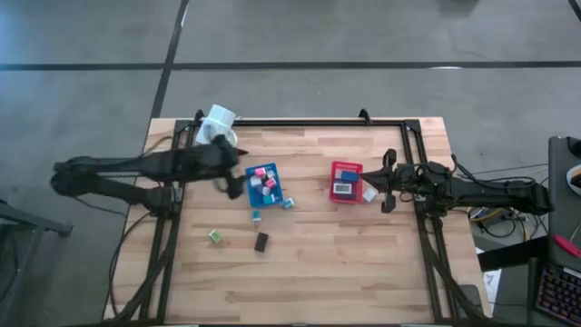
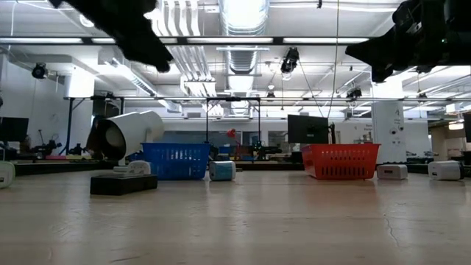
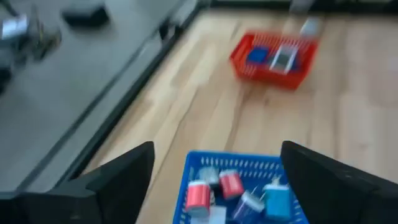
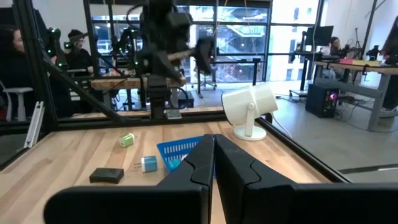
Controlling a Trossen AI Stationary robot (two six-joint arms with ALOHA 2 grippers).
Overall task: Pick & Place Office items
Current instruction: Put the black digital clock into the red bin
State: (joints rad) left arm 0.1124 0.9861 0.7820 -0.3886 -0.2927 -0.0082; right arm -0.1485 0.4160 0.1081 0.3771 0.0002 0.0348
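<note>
**Left pincer spread wide above the blue tray, right pincer shut beside the red one**

At the far left of the wooden worktop (image 1: 318,263), the left arm reaches in from the edge, and its left pincer (image 1: 234,182) hangs just off the left side of the blue tray (image 1: 277,193). Its fingers (image 3: 118,180) stand wide apart with nothing between them; the left wrist view looks at a slant past them onto the tray. Behind that arm, a white lamp-like device stands on its round base at the worktop's back edge.

The blue tray holds a cluster of the office items (image 1: 264,180), among them pink, white and blue blocks. Three more lie loose on the wood in front of it: a green block (image 1: 215,236), a black block (image 1: 261,242), and a teal block (image 1: 257,216) close to the tray's front rim. Another small teal piece (image 1: 288,203) sits against the tray's front-right corner.

Farther right, the red tray (image 1: 346,197) carries a blue block (image 1: 346,173) and a pale one (image 1: 341,188). A white block (image 1: 369,193) rests just beside its right wall.

The right pincer (image 1: 388,182) hovers near that white block, its fingers (image 4: 205,165) pressed fully together and holding nothing.
</note>
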